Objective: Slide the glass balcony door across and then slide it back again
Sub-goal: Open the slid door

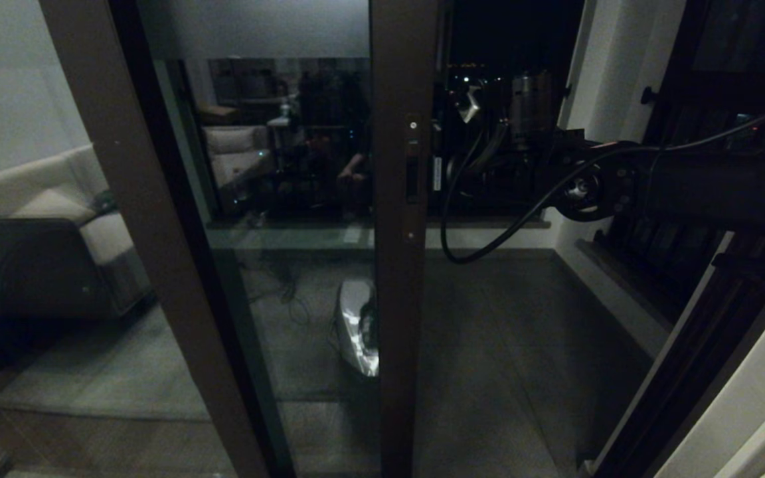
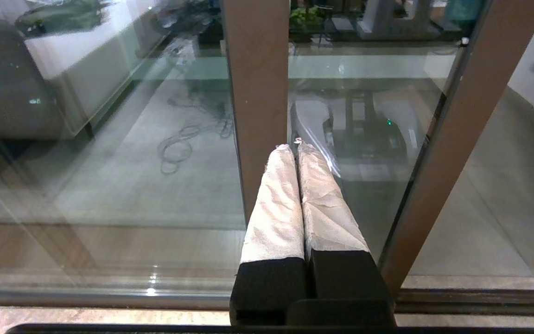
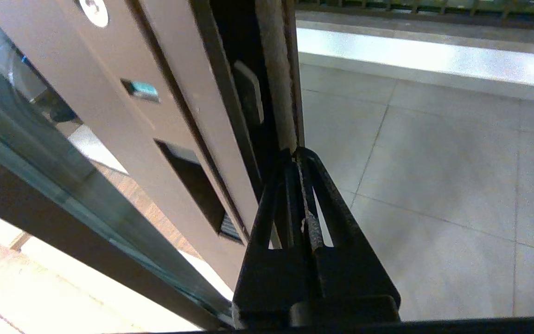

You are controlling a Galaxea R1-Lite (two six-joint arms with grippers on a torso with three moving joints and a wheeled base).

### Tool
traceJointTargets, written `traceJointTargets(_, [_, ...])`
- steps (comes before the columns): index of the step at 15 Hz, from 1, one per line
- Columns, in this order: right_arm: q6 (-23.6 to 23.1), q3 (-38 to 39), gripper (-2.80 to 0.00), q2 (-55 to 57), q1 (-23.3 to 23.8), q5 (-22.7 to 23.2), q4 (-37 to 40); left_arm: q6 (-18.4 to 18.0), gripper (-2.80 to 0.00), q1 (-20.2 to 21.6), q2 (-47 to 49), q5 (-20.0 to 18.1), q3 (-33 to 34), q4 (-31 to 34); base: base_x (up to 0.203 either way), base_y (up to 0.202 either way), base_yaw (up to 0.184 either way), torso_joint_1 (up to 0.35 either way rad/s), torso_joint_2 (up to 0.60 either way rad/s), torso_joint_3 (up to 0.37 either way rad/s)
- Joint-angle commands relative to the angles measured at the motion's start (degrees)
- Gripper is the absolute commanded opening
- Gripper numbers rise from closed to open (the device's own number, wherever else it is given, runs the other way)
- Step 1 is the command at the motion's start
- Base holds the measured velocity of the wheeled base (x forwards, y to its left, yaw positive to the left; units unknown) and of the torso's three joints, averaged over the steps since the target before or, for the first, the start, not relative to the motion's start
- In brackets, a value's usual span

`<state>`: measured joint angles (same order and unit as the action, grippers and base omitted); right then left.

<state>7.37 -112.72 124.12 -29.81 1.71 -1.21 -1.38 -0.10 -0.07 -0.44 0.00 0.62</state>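
Glass balcony door (image 1: 303, 219): a tall clear pane in a dark brown metal frame, standing directly ahead of you in the head view. Its edge stile (image 1: 404, 279) is flat, smooth and square-cornered; it carries a narrow recessed black handle (image 1: 412, 174) with silver screws above and below. To the right of the stile the doorway is open onto a grey tiled balcony floor (image 1: 509, 345), with a low white parapet ledge (image 3: 424, 55) at the far side. A second brown-framed panel (image 1: 150, 265) overlaps the door on the left.

Your right claw (image 3: 297, 155), black and wedge-shaped, has its fingers clenched together on nothing, their tips set against the door's narrow end face beside a pale fuzzy weather strip (image 3: 278, 79). The handle recess lies just around the corner on the broad face. A black cable (image 1: 489, 239) loops from the right arm (image 1: 708, 186).

Your left claw (image 2: 296, 147), its fingers wrapped in crinkled pale tape, is likewise clenched and empty, low down before the glass and a brown stile, above the floor track (image 2: 475, 299).
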Motion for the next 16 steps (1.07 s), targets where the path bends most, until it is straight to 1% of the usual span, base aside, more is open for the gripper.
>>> traceJointTargets(1, [0.1, 0.0, -2.80, 0.2, -0.6, 0.1, 0.1, 0.0, -2.80, 0.0, 0.0, 0.0, 0.0, 0.0, 0.000, 0.000, 0.000, 0.000, 0.00, 0.000])
traceJointTargets(3, [0.1, 0.0, -2.80, -0.1, -0.8, -0.1, 0.1, 0.0, -2.80, 0.0, 0.0, 0.0, 0.0, 0.0, 0.000, 0.000, 0.000, 0.000, 0.00, 0.000])
traceJointTargets(5, [0.1, 1.1, -2.80, -1.8, -0.7, -1.9, 0.4, -0.1, -2.80, 0.0, 0.0, 0.0, 0.0, 0.0, 0.000, 0.000, 0.000, 0.000, 0.00, 0.000])
traceJointTargets(7, [0.1, 4.4, -2.80, -5.4, -0.2, -2.3, 0.8, -0.1, -2.80, 0.0, 0.0, 0.0, 0.0, 0.0, 0.000, 0.000, 0.000, 0.000, 0.00, 0.000])
traceJointTargets(9, [0.1, 10.5, -2.80, -10.7, 0.4, -2.4, 0.9, 0.0, -2.80, 0.0, 0.0, 0.0, 0.0, 0.0, 0.000, 0.000, 0.000, 0.000, 0.00, 0.000])
traceJointTargets(12, [-1.2, 23.2, -2.80, -23.5, 1.7, -3.2, 1.3, 0.0, -2.80, 0.0, 0.0, 0.0, 0.0, 0.0, 0.000, 0.000, 0.000, 0.000, 0.00, 0.000])
traceJointTargets(14, [-2.2, 30.6, -2.80, -33.8, 2.2, -7.6, 3.8, 0.0, -2.80, 0.0, 0.0, 0.0, 0.0, 0.0, 0.000, 0.000, 0.000, 0.000, 0.00, 0.000])
traceJointTargets(16, [-2.9, 36.1, -2.80, -45.7, 2.4, -13.8, 8.8, 0.0, -2.80, 0.0, 0.0, 0.0, 0.0, 0.0, 0.000, 0.000, 0.000, 0.000, 0.00, 0.000])
